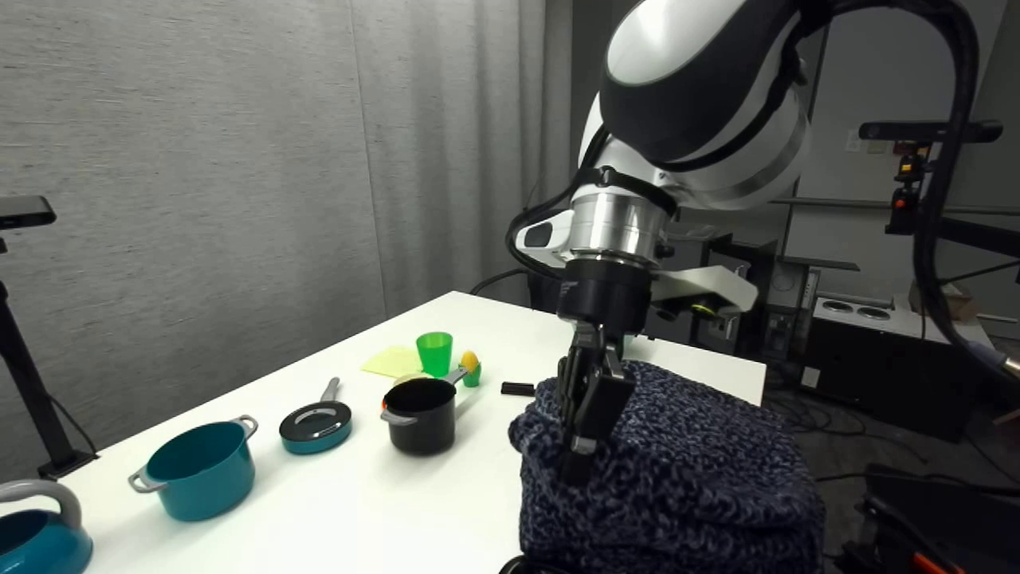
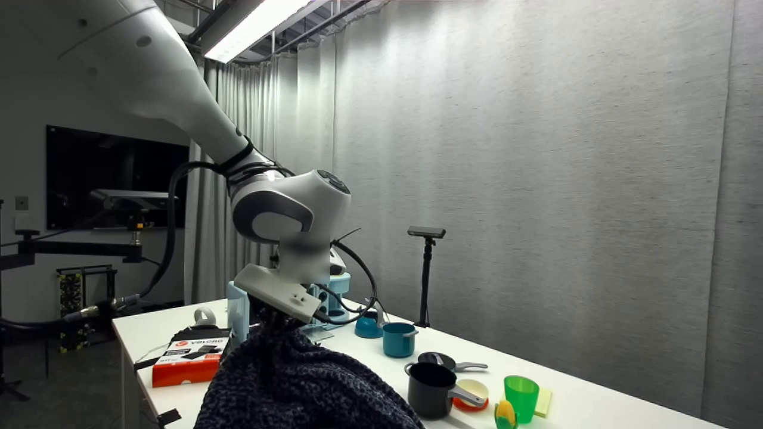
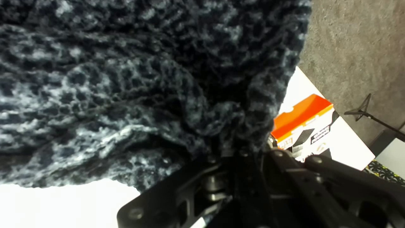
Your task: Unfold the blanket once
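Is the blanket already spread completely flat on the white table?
No, in an exterior view the blanket forms a thick heap with layered folds, rising well above the white table.

in an exterior view the blanket (image 1: 685, 462) is cut off at five o'clock; in the wrist view it spills out of frame from nine round to one, its dark folds hiding the tips of the fingers (image 1: 604, 406). there, toward four o'clock, the box (image 3: 302, 120) is partly covered, its small print too fuzzy to read. in an exterior view a teal vessel (image 1: 48, 550) is cropped at eight o'clock; part of the arm (image 2: 191, 101) is smeared into a blurred square.
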